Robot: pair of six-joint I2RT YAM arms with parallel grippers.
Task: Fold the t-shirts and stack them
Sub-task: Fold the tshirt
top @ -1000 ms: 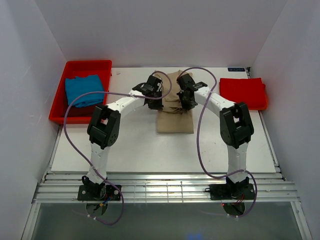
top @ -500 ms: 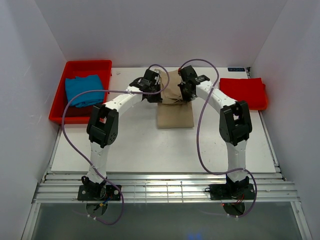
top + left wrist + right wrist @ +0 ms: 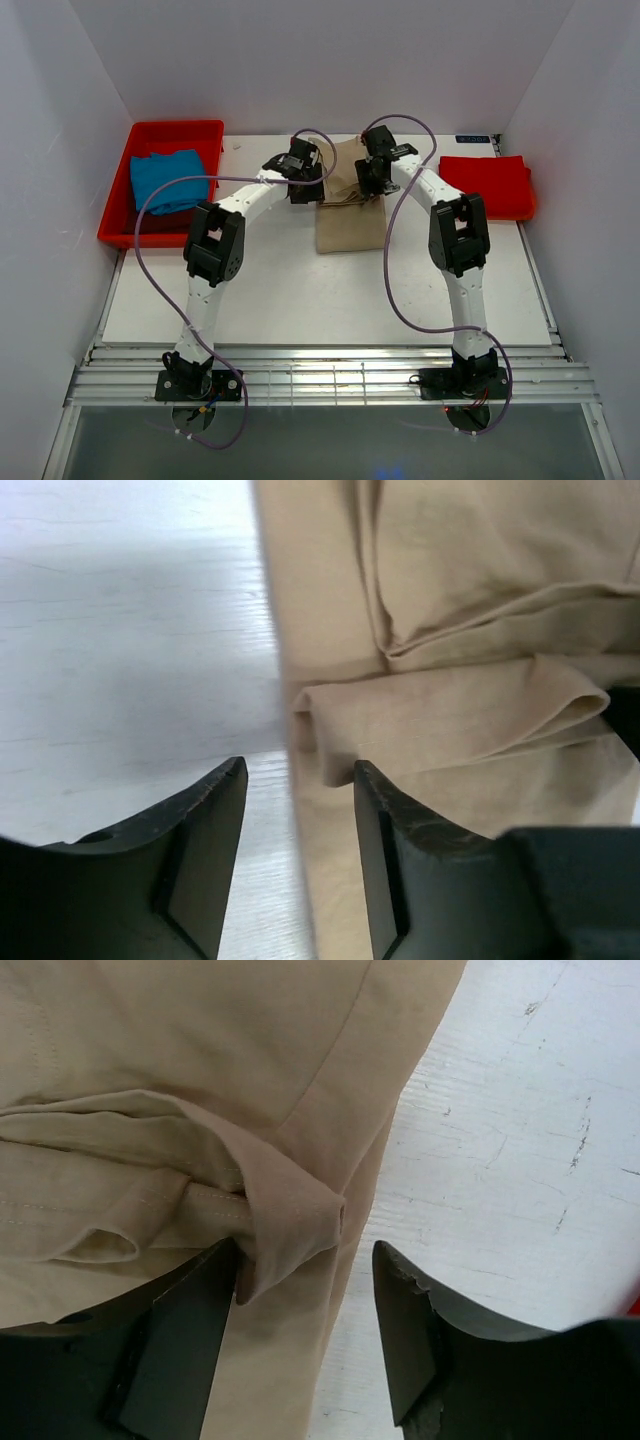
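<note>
White tabletop: seen from above inside a white-walled enclosure. Two white-and-black robot arms reach from the near edge toward the far side.
Tan-beige t-shirt: soft cloth, partly folded into a narrow rectangle. It lies at the middle of the far half of the table. Its middle is bunched into loose, overlapping folds between the two grippers.
Left gripper: jaws parted, gripping nothing. It sits over the left edge of the tan shirt, with one dark finger above bare table and the other above cloth.
Right gripper: jaws parted, gripping nothing. It sits over the right edge of the tan shirt. A drooping corner of a fold hangs in the gap, close to the finger on the cloth side.
Bright red t-shirt: soft cloth, folded flat at the far right, apart from the tan shirt.
Blue t-shirt: soft cloth, folded, lying inside the tray at the far left.
Red plastic tray: rigid, rectangular, with raised walls, at the far left corner of the table.
Purple cables: one thin cable loops along each arm.
</note>
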